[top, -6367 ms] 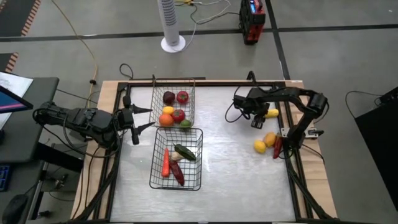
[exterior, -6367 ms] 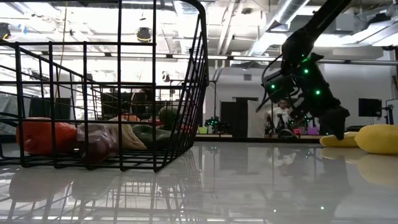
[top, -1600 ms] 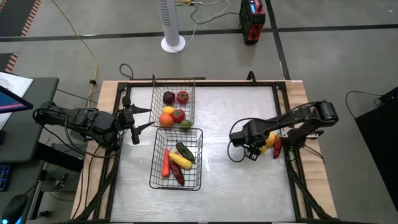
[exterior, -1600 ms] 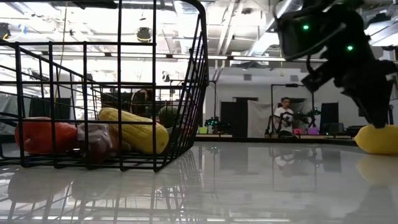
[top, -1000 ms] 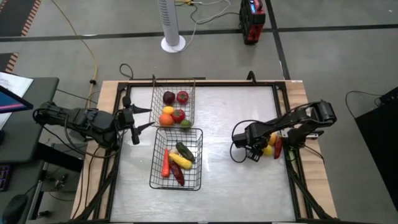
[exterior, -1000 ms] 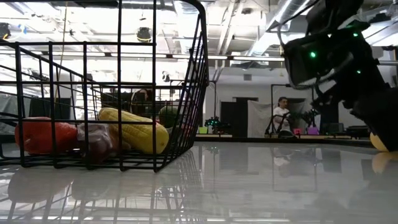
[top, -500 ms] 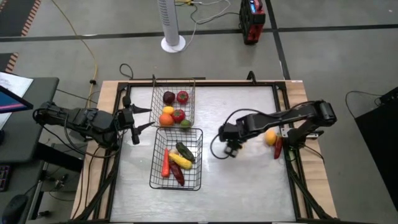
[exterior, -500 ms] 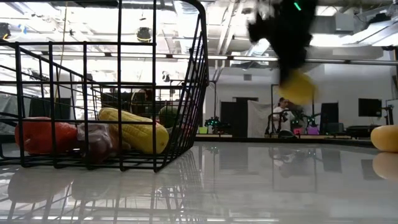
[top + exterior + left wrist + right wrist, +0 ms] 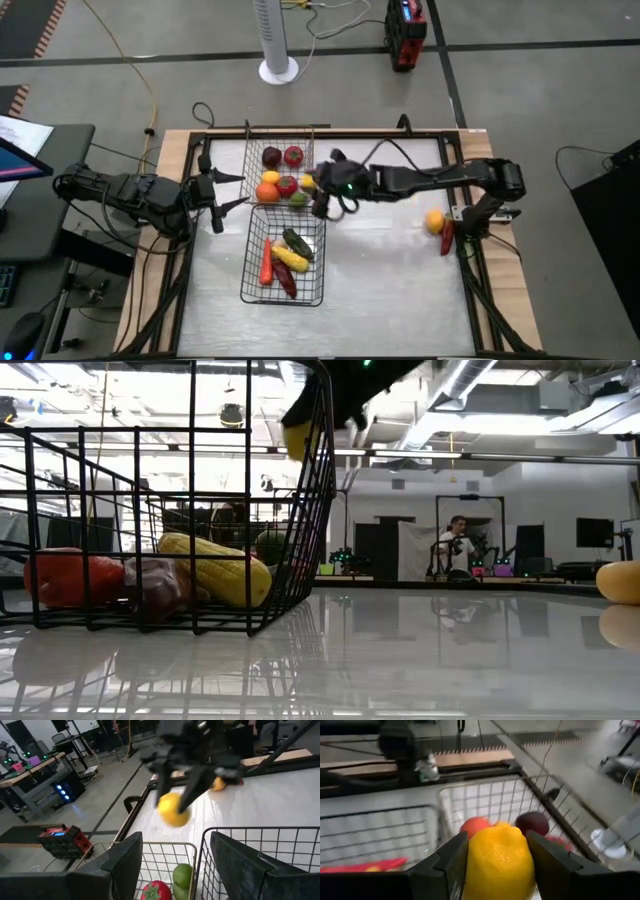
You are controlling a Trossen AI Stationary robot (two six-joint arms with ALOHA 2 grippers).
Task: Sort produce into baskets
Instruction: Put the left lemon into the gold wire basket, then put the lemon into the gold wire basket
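My right gripper (image 9: pixel 318 190) is shut on a round yellow fruit (image 9: pixel 499 856), which it holds in the air at the right wall of the far basket (image 9: pixel 252 150). That basket holds several round pieces: dark red, red, orange, yellow and green. The near basket (image 9: pixel 248 285) holds long pieces: an orange one, a green one, a yellow corn cob (image 9: pixel 215 568) and a dark red one. My left gripper (image 9: pixel 232 190) is open and empty, level at the left of the baskets. My right gripper pinches the yellow fruit by its two opposite sides (image 9: pixel 470 857) between its two fingers. In the left wrist view the fingers (image 9: pixel 192 785) come down on the fruit from above, slanting. The fruit hangs below them, lifted clear of the table and the basket.
An orange round fruit (image 9: pixel 434 221) and a dark red long piece (image 9: pixel 446 238) lie near the table's right edge. The table's middle and near part (image 9: pixel 390 290) are bare. A person stands in the room far behind the table (image 9: pixel 457 545).
My right gripper has closed on the yellow fruit near the table's right edge, lifted it clear, and carried it toward the table's left and far edge, up to the far basket's right wall. The orange fruit and the dark red piece have stayed in place.
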